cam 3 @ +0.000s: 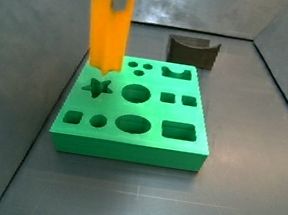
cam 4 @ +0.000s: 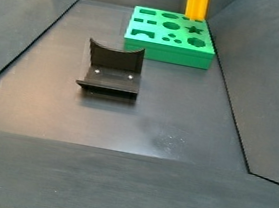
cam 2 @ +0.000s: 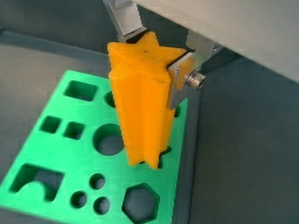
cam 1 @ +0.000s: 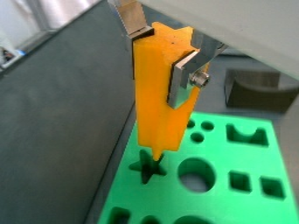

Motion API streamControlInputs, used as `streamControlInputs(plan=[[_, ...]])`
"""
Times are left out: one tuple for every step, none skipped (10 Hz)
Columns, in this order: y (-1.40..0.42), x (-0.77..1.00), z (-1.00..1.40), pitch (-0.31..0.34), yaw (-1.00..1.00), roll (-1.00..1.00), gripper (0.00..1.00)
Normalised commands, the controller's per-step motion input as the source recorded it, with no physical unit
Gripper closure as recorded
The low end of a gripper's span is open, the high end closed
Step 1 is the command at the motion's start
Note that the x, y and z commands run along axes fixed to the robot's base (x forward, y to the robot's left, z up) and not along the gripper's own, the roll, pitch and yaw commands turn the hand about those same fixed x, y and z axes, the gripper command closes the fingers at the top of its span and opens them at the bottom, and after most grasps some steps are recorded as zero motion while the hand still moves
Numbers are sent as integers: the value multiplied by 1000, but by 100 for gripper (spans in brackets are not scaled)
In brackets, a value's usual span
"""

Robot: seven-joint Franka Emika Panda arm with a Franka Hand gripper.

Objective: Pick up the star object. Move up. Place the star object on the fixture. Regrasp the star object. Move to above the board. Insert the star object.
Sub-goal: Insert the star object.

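— Fingers [cam 1: 187,72] first: how do they stand?

— Pinching the star object [cam 1: 160,96] near its upper end, one silver plate on each side. You see the gripper [cam 2: 158,54] that way in both wrist views. The orange prism hangs upright.

— And where is it over the board [cam 3: 188,156]?

— Straight above the star-shaped hole [cam 3: 98,87]. In a wrist view its lower tip reaches that hole [cam 1: 149,166]; whether it has gone in at all, I cannot tell. In a side view the star object [cam 3: 107,29] rises out of the picture's top, so the gripper barely shows there.

— What sits in the board's other holes?

— Nothing that I can see. The big round hole [cam 3: 132,126], the rectangular one [cam 3: 180,132] and the smaller ones look dark and open.

— The fixture?

— Standing on the floor, well apart from the board in a side view [cam 4: 112,68]. In another it stands just behind the board [cam 3: 192,51].
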Motion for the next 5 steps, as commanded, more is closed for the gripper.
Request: streamControlInputs(plan=[[0, 0, -131, -87, -249, -397, 100], [0, 0, -40, 0, 0, -97, 100], [0, 0, -66, 0, 0, -80, 100], [-6, 0, -254, 0, -49, -156, 100], [-3, 0, -280, 0, -71, -183, 100]])
